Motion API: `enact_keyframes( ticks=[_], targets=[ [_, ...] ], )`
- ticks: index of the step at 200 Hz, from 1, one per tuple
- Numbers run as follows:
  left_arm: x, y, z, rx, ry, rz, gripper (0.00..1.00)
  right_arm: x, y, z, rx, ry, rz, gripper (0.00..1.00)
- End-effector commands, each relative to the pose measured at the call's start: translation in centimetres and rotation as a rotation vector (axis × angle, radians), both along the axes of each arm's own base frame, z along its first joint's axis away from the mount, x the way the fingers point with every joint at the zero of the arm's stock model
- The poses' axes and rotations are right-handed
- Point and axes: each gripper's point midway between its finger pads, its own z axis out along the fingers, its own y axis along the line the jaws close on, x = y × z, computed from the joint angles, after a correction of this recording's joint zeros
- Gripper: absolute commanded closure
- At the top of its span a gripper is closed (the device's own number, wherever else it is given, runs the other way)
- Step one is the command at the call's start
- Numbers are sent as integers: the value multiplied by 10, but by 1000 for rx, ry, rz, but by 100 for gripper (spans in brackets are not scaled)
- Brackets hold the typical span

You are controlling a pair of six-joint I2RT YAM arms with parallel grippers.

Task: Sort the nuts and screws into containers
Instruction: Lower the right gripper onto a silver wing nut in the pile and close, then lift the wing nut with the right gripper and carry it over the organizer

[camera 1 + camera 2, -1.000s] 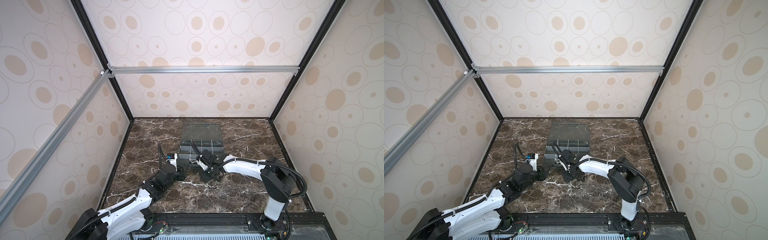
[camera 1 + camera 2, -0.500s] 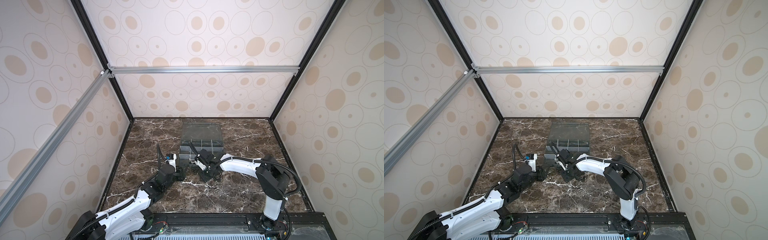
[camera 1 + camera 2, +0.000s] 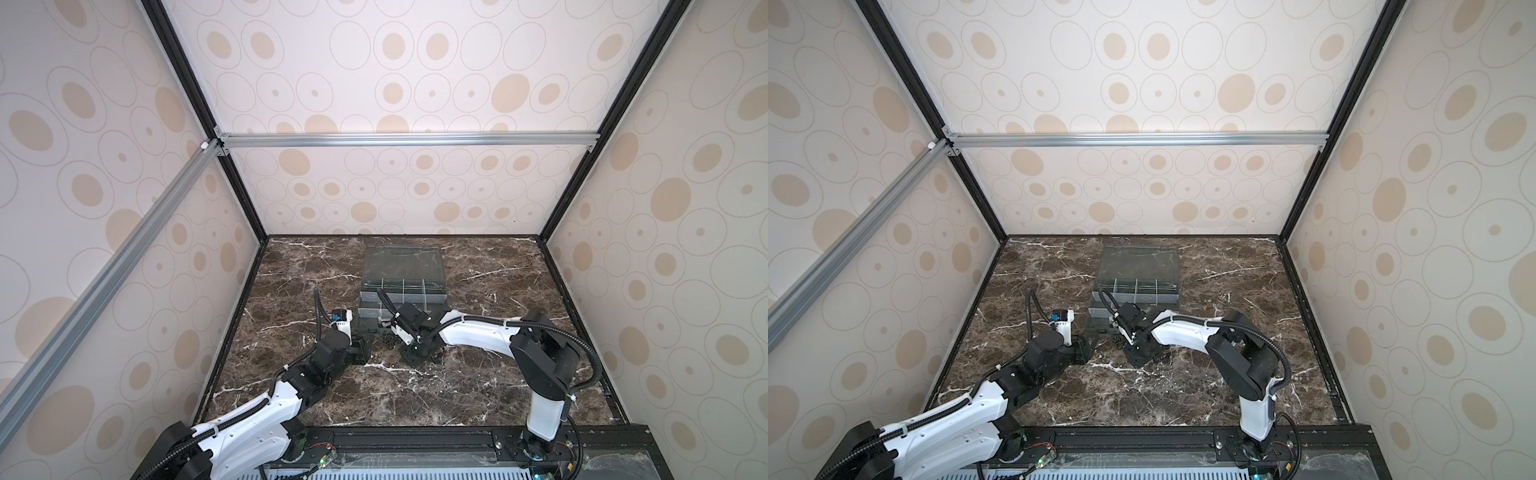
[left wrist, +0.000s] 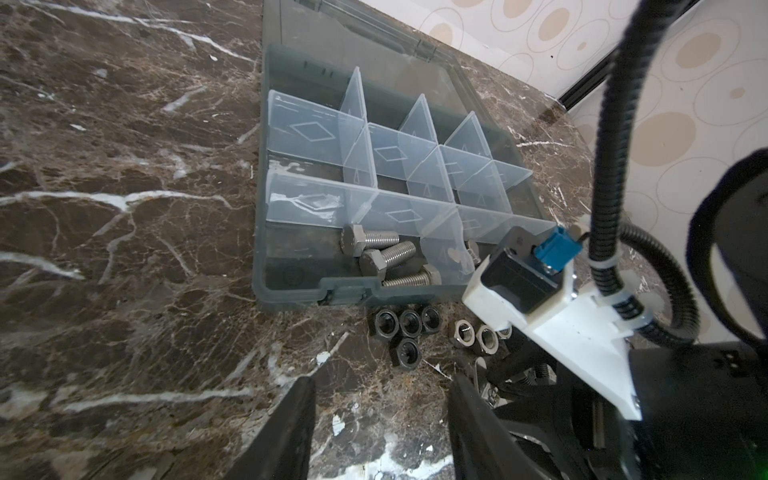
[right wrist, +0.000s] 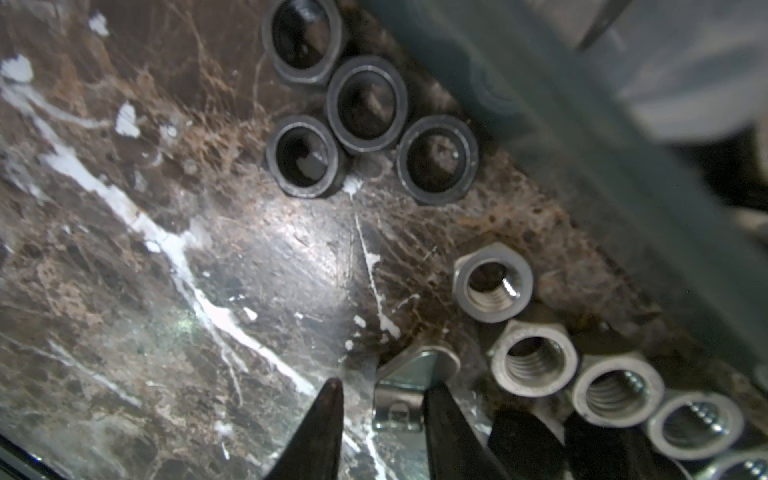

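**Right claw around a screw**

Our right claw (image 5: 384, 399) is down at the table (image 5: 208, 249). Its two fingers stand apart, one on each side of a screw (image 5: 415, 370), and we see a gap on one side (so it is not squeezed tight). A row of silver nuts (image 5: 534, 359) lies just beside this claw. Four dark nuts (image 5: 365, 104) lie a bit ahead of it. Our left claw (image 4: 380, 386) is apart too, with nothing in it. Ahead of it, past the nuts, is the box (image 4: 286, 297), with three screws (image 4: 386, 255) in its nearest corner cell (image 4: 291, 253).
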Motion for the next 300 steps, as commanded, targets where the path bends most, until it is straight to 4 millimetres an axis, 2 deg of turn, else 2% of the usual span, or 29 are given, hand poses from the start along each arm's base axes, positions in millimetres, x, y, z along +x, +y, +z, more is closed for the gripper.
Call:
enact_keyframes(
  ticks=[1,57,83,102,122,151,178,203,234,300],
  targets=[
    [2,3,6,-14,-18,27,48,-3,-5,0,-36,-11,6,70],
    [1,5,5,-14,-19,35,48,4,-8,-1,-61,-36,-32,83],
    [1,6,5,-12,-22,38,48,5,-3,8,-26,-50,-40,85],
    [1,7,7,-13,-26,42,48,8,1,24,14,-78,-40,86],
    [2,8,8,-15,-31,45,48,17,6,50,54,-142,-30,86],
    [1,8,9,-14,-36,42,48,43,1,91,58,-262,-29,86],
    [0,9,10,-9,-40,39,48,73,-17,110,27,-346,-69,87],
    [0,9,10,-14,-41,39,47,94,-32,110,-27,-383,-104,87],
    [-1,9,11,-21,-40,39,48,107,-40,100,-62,-387,-120,87],
    [-3,11,11,-24,-37,42,47,110,-48,74,-106,-349,-140,85]
  ],
)
